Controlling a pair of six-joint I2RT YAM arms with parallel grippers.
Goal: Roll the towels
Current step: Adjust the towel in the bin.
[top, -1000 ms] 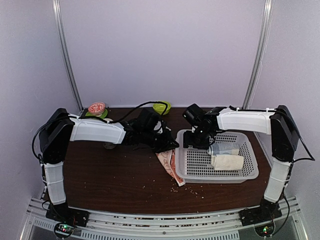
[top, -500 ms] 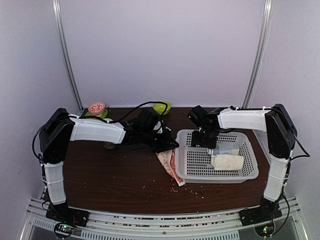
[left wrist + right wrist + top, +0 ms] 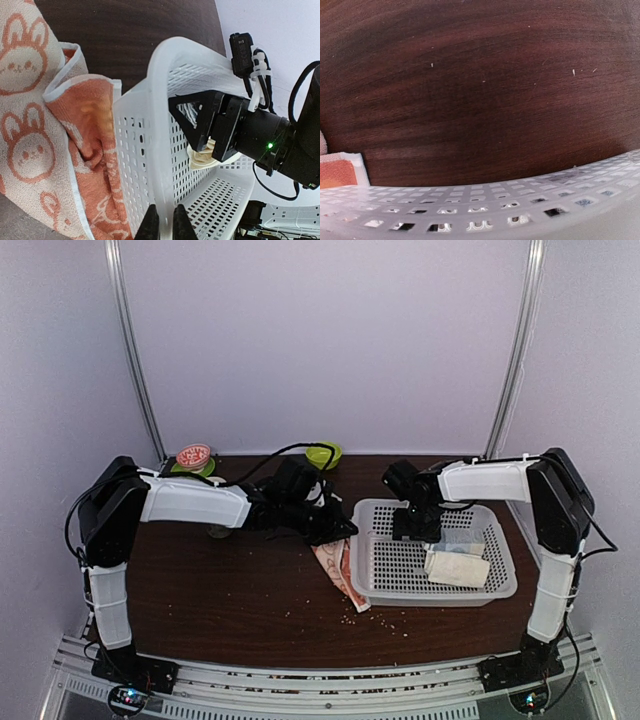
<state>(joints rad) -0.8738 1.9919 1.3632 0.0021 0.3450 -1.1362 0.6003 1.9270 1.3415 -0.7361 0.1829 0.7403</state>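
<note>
The peach-orange rabbit towel [image 3: 338,570] [image 3: 45,145] lies rumpled on the table against the left side of the white basket [image 3: 500,585]; a corner of it shows in the right wrist view [image 3: 337,172]. Inside the basket, the cream towel [image 3: 457,568] [image 3: 202,159] lies rolled near the right. My left gripper [image 3: 335,530] [image 3: 166,226] is shut on the basket's left rim, with the wall between its fingers. My right gripper [image 3: 418,528] [image 3: 207,145] hangs open low inside the basket, left of the cream towel. Its own fingers do not show in the right wrist view.
A blue-and-white towel [image 3: 462,538] lies in the basket behind the cream towel. A green bowl [image 3: 323,453] and a red-topped dish [image 3: 193,456] stand at the table's back edge. Crumbs [image 3: 372,616] are scattered in front of the basket. The basket wall [image 3: 495,210] fills the right wrist view's bottom.
My right gripper has moved right inside the basket, from its back-left corner toward the middle. The cream towel has shifted slightly. The left arm has not moved.
</note>
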